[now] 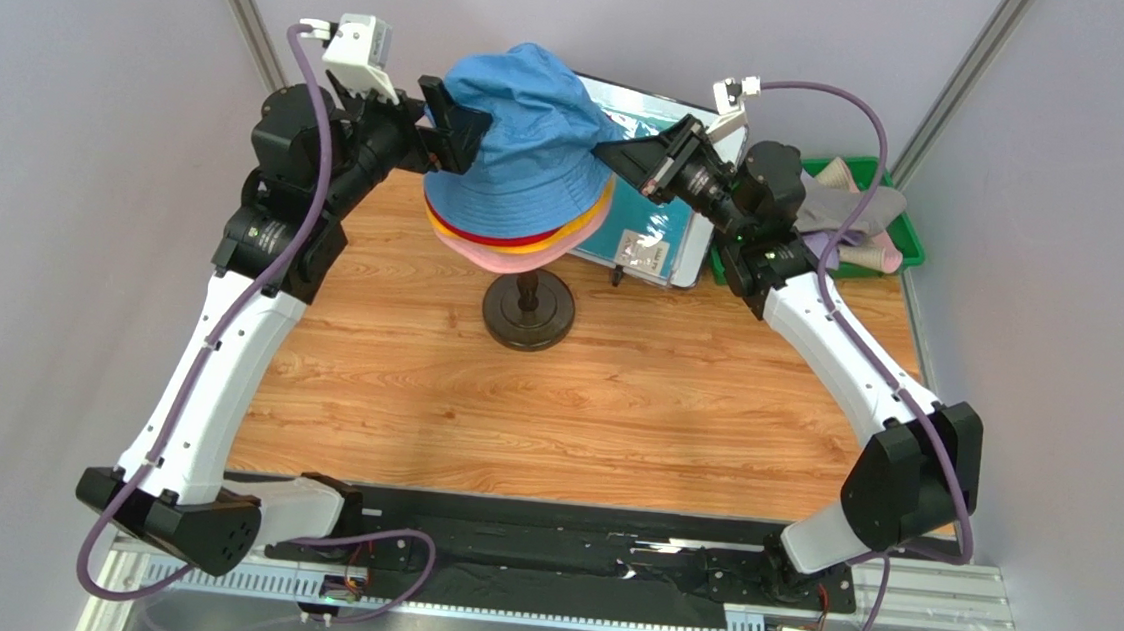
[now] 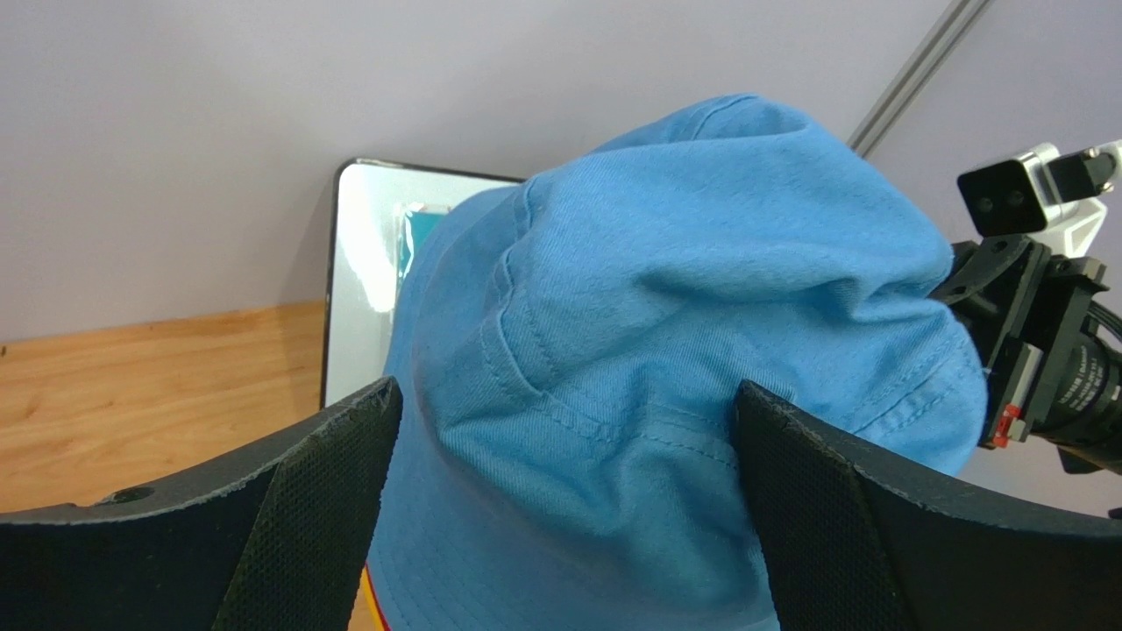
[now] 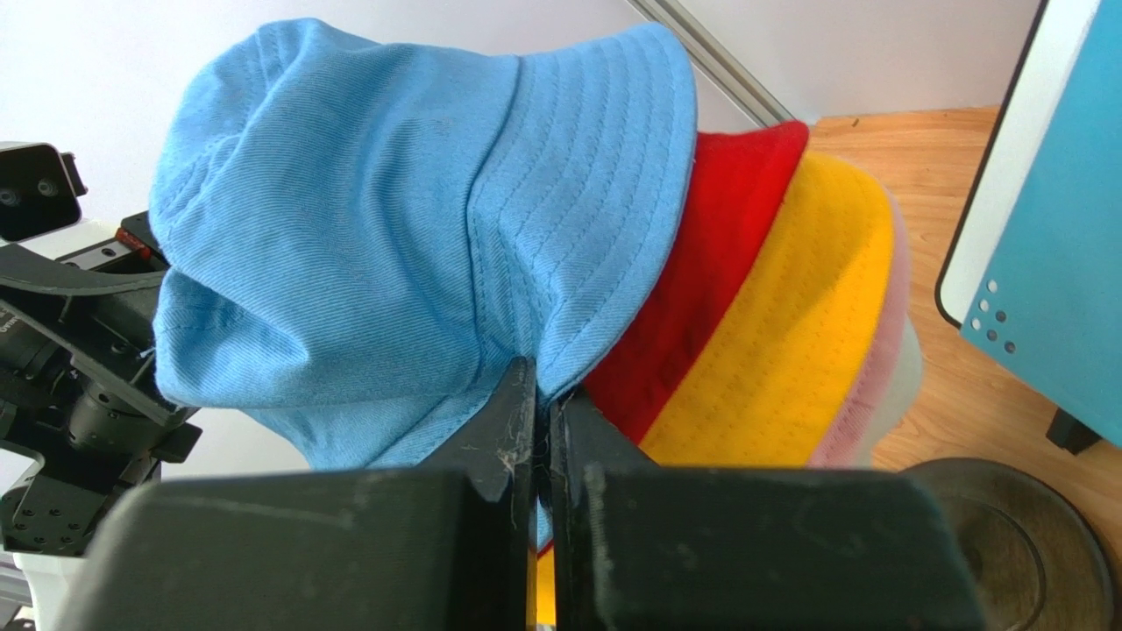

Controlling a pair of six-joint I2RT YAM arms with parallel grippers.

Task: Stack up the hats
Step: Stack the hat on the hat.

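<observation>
A blue hat (image 1: 524, 110) sits on top of a stack of a red hat (image 1: 525, 239), an orange-yellow hat (image 1: 586, 221) and a pink hat (image 1: 505, 262) on a stand. My left gripper (image 1: 460, 124) is open, with its fingers (image 2: 329, 500) on either side of the blue hat's crown (image 2: 659, 342). My right gripper (image 1: 614, 151) is shut on the blue hat's brim (image 3: 593, 237), pinching it at the fingertips (image 3: 520, 408). The red hat (image 3: 711, 263), orange-yellow hat (image 3: 790, 342) and pink hat (image 3: 893, 329) show below the brim.
The stand's dark round base (image 1: 528, 313) rests on the wooden table (image 1: 591, 408). A teal sheet with a white frame (image 1: 654, 218) stands behind the stack. A green bin (image 1: 909, 241) at the back right holds pale cloth hats (image 1: 842, 187).
</observation>
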